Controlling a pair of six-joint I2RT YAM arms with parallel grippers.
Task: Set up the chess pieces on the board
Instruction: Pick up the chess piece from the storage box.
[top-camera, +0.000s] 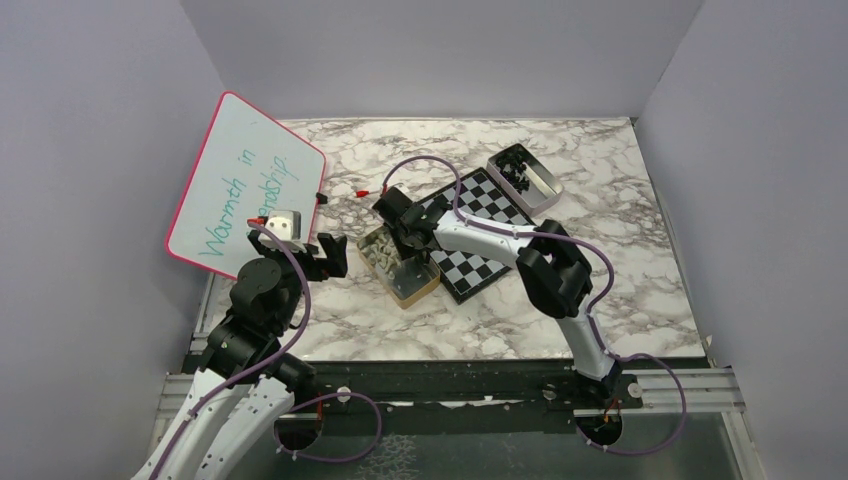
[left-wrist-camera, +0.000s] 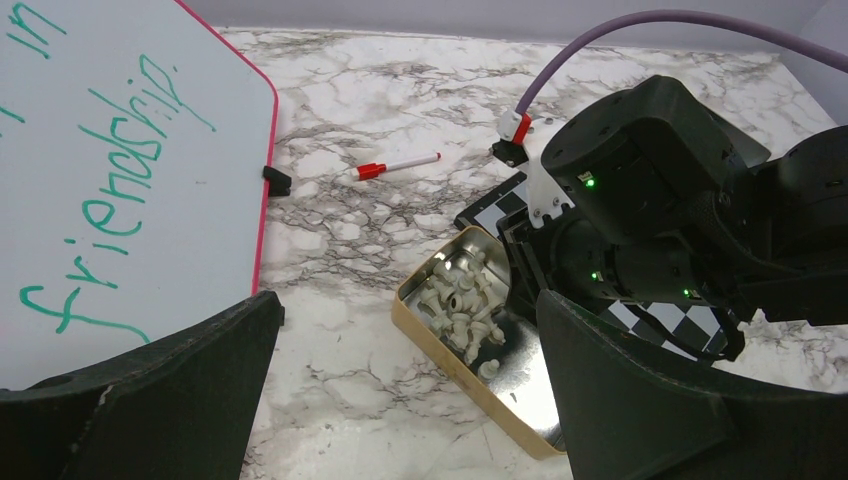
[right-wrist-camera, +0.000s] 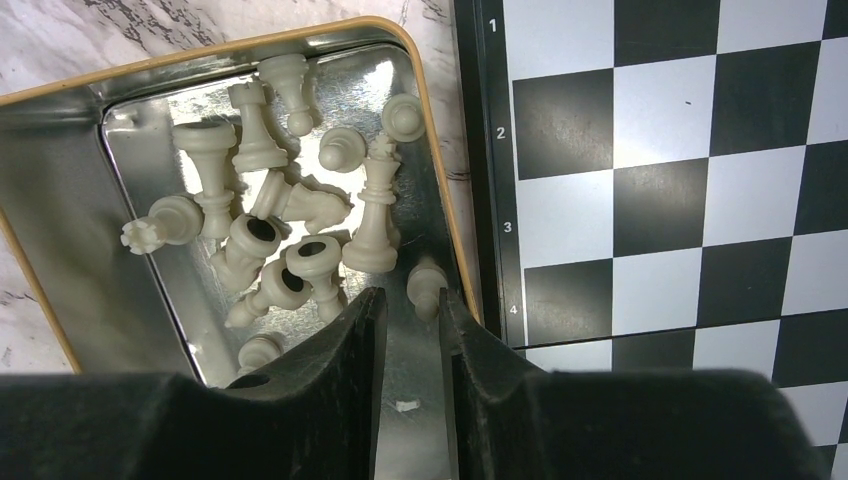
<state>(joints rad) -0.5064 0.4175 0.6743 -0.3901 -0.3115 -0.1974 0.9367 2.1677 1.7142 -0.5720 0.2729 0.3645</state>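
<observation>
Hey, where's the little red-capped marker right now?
In the top view the marker lies on the marble table, left of centre, between the pink-framed whiteboard and the chessboard, beyond the tin of pale pieces.

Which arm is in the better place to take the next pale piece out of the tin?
Right. The right pincer hangs directly over the tin of pale chess pieces, beside the board, jaws slightly apart. The left pincer, wide open, stands off near the whiteboard.
</observation>
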